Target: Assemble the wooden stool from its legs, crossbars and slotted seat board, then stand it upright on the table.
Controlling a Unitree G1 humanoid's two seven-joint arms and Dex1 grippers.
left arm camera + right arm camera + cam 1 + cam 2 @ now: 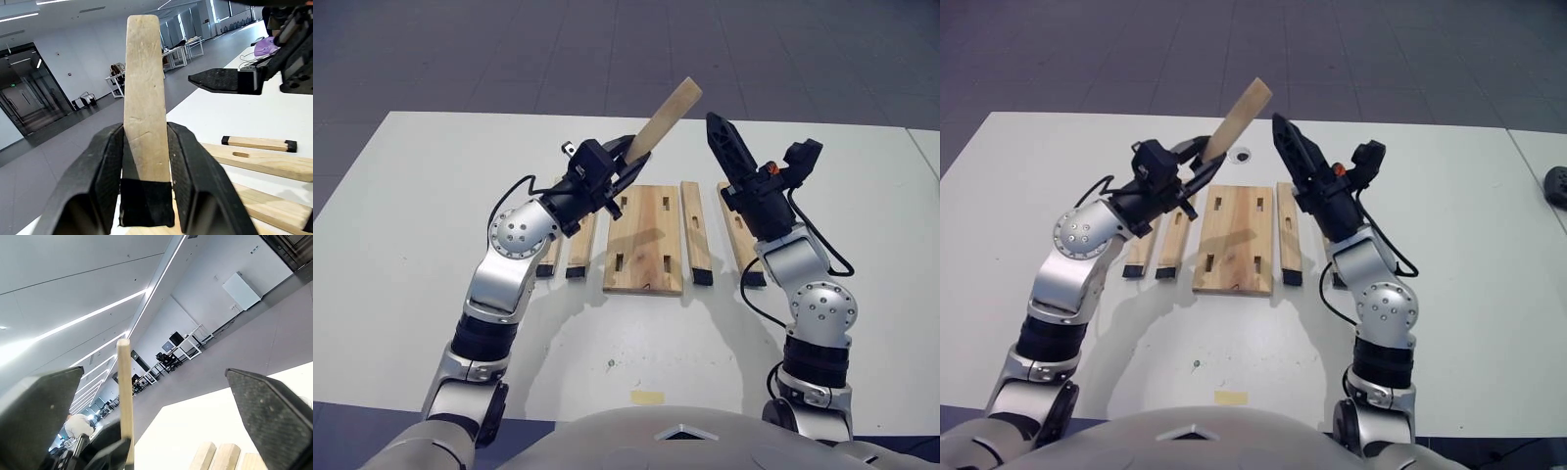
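Barely started tbh; your left gripper [628, 157] clamped one leg [668, 117] up over the seat board [644, 235], right gripper [154, 382] hung open beside it. No slots were filled yet; other parts [695, 230] lay flat on the table [431, 196].

The leg [144, 98] is pale bare wood, matt, faintly scratched, with a black matt cap at its foot. The left claw [145, 128] looks like black plastic, smooth with a dull sheen; the pads [266, 404] of the right claw [715, 125] are black and finely grained. The board [644, 238] is light wood with visible grain. The surface [431, 196] is white, smooth, matt.
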